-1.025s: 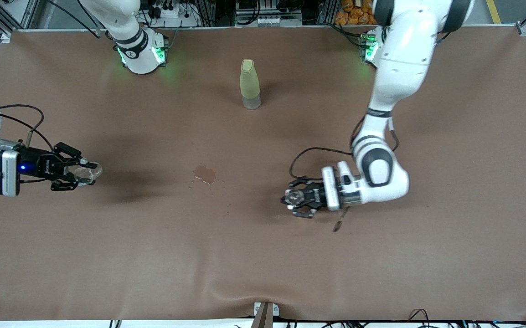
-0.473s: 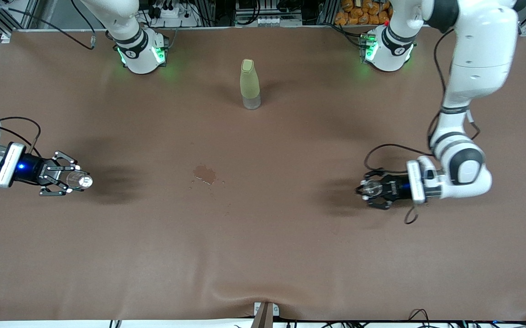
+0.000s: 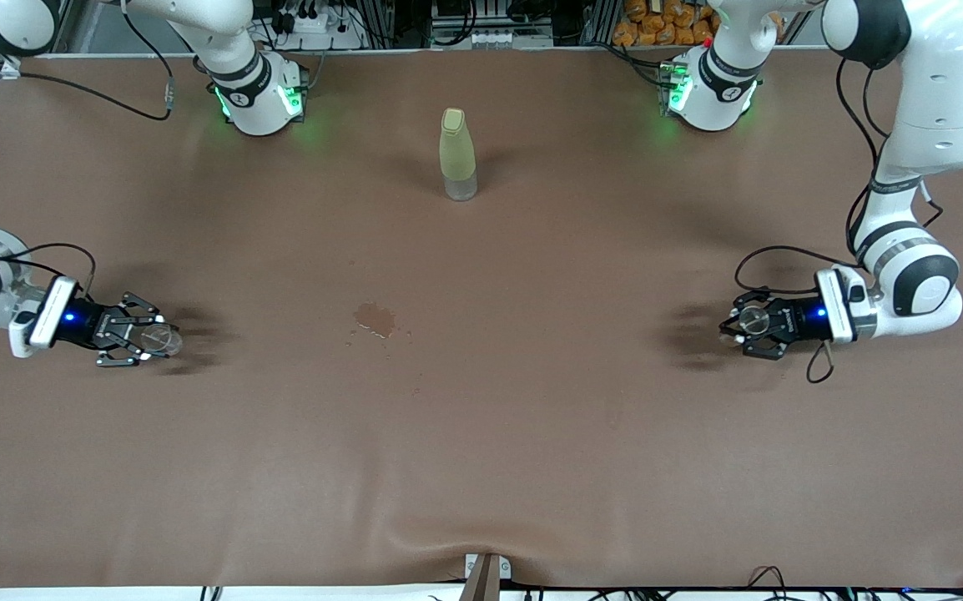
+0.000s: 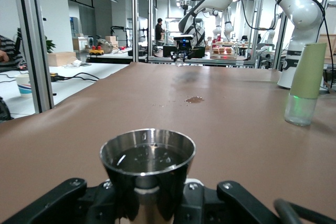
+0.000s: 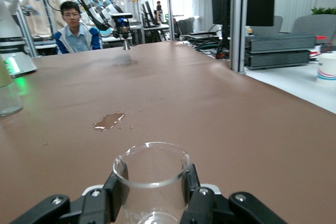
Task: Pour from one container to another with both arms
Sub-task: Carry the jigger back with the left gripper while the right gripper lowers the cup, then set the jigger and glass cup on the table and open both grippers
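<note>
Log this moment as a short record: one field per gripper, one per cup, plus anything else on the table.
left gripper: shut on the metal jigger, at the left arm's end of the table
metal jigger: upright, liquid inside
right gripper: shut on the clear cup, at the right arm's end of the table
clear cup: upright, looks empty
bottle: standing mid-table, near the bases
spill: small wet patch, nearer the front camera than the bottle
</note>
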Controlling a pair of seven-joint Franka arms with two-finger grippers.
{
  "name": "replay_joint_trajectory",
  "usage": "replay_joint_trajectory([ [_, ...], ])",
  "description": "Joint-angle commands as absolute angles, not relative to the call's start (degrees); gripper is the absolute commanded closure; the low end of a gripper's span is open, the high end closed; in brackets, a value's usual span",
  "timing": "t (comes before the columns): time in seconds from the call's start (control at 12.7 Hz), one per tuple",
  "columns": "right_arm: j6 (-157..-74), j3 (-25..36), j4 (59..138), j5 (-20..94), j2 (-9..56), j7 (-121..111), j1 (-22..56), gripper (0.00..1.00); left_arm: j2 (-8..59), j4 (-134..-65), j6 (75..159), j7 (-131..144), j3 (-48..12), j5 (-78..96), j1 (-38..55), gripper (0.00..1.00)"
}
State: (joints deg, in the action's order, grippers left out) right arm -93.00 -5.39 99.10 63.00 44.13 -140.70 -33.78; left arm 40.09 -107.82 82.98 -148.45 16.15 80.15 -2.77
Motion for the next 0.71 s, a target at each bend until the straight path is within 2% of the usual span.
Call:
replay_joint_trajectory([
  [0.0,-90.26,-6.42,95.28,61.09,47.89,-141.59,-35.07,0.85,39.54,-110.12,82.27,-152.91,15.56,77.96,-5.52,1.0],
  [0.63,-90.09,-6.42,89.56,56.52,54.49,-146.24,-36.91,0.82,43.15,-110.92,82.27,-156.89,15.56,77.87,-9.75,1.0],
])
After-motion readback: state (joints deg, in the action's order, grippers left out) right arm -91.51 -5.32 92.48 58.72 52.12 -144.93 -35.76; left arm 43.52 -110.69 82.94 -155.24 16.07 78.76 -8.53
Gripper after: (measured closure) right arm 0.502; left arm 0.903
